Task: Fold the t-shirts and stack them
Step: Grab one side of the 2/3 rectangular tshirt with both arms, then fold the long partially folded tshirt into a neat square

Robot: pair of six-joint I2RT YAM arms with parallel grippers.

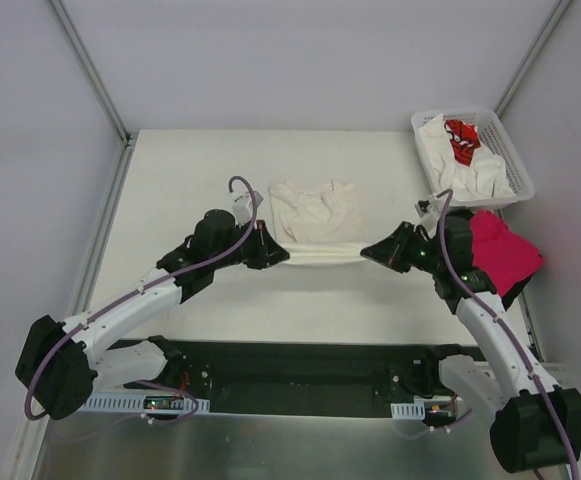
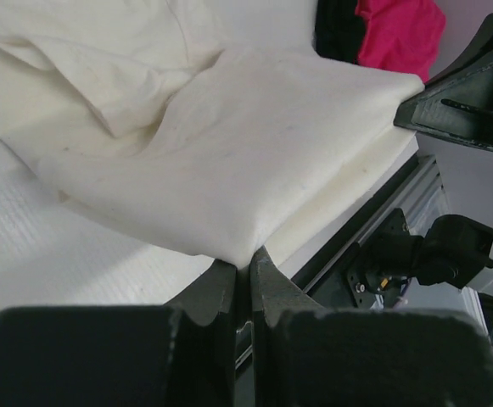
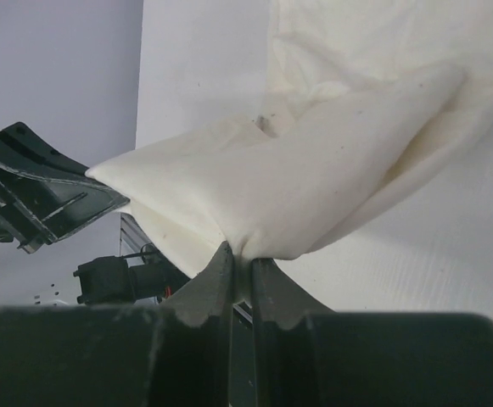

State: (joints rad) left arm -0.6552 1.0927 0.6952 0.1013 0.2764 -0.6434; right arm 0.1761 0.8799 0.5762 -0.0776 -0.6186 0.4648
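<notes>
A cream-white t-shirt (image 1: 315,215) lies on the table's middle, its near edge pulled taut between both grippers. My left gripper (image 1: 282,256) is shut on the shirt's left near corner (image 2: 242,254). My right gripper (image 1: 366,251) is shut on the right near corner (image 3: 244,248). In the left wrist view the cloth (image 2: 229,144) rises off the table from the pinch. A magenta-pink t-shirt (image 1: 502,250) lies on a black one at the right edge. More white shirts and a red-printed one (image 1: 462,140) fill the basket.
The white lattice basket (image 1: 505,150) stands at the back right corner. A dark base strip (image 1: 300,375) runs along the near edge between the arm mounts. Grey walls close in the table's left, right and far sides.
</notes>
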